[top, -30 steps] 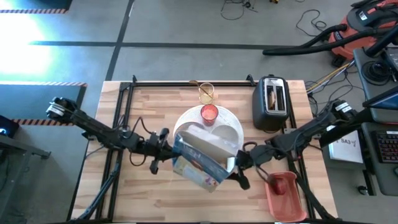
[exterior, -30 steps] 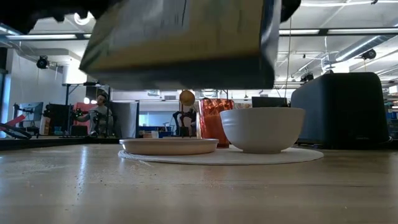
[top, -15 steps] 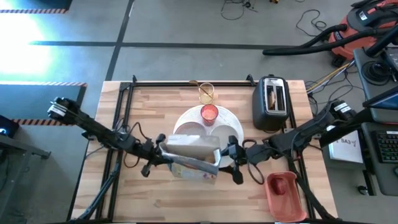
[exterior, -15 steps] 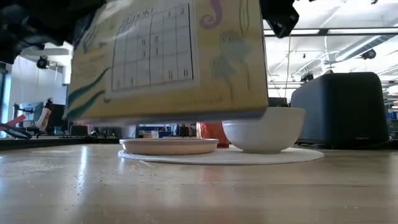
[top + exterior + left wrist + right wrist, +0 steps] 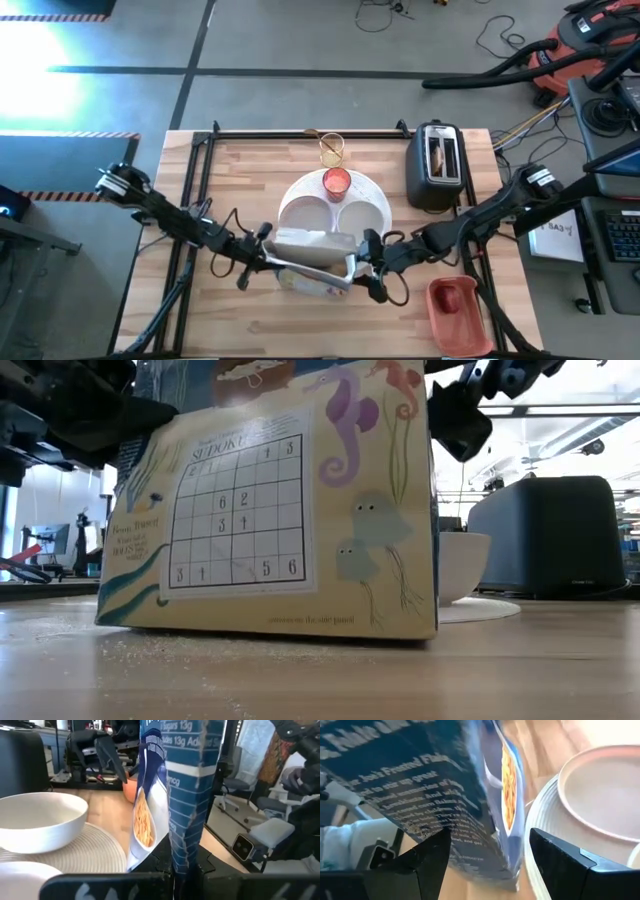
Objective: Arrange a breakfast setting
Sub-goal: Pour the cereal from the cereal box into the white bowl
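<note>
the breakfast setting sits at the table's middle: one large round white plate (image 5: 372, 203) carrying one small white bowl (image 5: 37, 820), one shallow dish (image 5: 305, 213) and one small red cup (image 5: 336, 181); one clear glass (image 5: 332, 149) stands just beyond the plate; toast, fruit and spoon cannot be made out on the plate. one cereal box (image 5: 280, 510), not part of the named setting, stands upright on the wood at the plate's near edge, its sudoku panel facing the low camera; a printed picture of flakes shows in the wrist views. the left gripper (image 5: 262, 256) is clenched on the box's side edge; the right gripper (image 5: 366, 270) is part open, its fingers holding the box's other end between them. handling, as judged: the box is light, thin-walled and easily crushed, top-heavy and prone to tip or spill; best held across its narrow sides, low down; the crockery is stiff, smooth and breakable. also present: one black toaster (image 5: 437, 163), one red tray (image 5: 458, 311).
</note>
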### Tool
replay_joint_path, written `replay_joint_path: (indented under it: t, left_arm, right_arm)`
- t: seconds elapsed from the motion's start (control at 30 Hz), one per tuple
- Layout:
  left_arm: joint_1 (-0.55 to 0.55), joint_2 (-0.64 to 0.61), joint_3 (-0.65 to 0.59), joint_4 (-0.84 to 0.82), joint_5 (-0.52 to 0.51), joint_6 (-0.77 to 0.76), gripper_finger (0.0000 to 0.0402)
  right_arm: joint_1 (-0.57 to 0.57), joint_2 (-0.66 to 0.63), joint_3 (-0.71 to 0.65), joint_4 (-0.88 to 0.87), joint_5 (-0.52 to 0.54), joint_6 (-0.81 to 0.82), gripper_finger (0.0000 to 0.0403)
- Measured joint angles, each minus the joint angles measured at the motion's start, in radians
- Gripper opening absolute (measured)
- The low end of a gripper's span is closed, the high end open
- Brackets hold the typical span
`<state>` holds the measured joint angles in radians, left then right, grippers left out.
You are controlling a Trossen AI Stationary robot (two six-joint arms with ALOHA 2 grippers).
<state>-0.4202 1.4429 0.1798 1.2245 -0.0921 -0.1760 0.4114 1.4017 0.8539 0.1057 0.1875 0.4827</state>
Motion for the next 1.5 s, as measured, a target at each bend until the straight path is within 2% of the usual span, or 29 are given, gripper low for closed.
replay_joint_path:
  t: [0.2,0.57,0.77,0.87,1.07,1.3,1.5]
  left_arm:
    - [-0.027,0.043,-0.004,0.072,0.024,0.0,0.0]
    - [-0.061,0.034,-0.003,0.074,0.028,-0.001,0.0]
    - [-0.062,0.034,-0.003,0.072,0.02,-0.001,0.0]
    - [-0.077,0.032,-0.004,0.057,-0.026,-0.01,0.0]
    - [-0.117,0.03,-0.004,0.039,-0.146,0.025,0.0]
    - [-0.125,0.038,0.02,0.025,-0.164,0.034,0.0]
    - [-0.13,0.062,0.047,0.023,-0.217,0.093,0.0]
  right_arm:
    - [0.011,-0.011,0.0,-0.027,-0.039,0.035,0.026]
    - [0.012,-0.053,0.003,-0.049,-0.08,0.089,0.026]
    - [0.015,-0.061,0.003,-0.05,-0.103,0.147,0.026]
    - [0.016,-0.061,0.003,-0.05,-0.141,0.149,0.0263]
    - [0.016,-0.061,0.003,-0.05,-0.171,0.148,0.0294]
    - [0.016,-0.062,0.003,-0.048,-0.161,0.062,0.0351]
    - [0.018,-0.063,0.003,-0.022,-0.162,-0.023,0.0364]
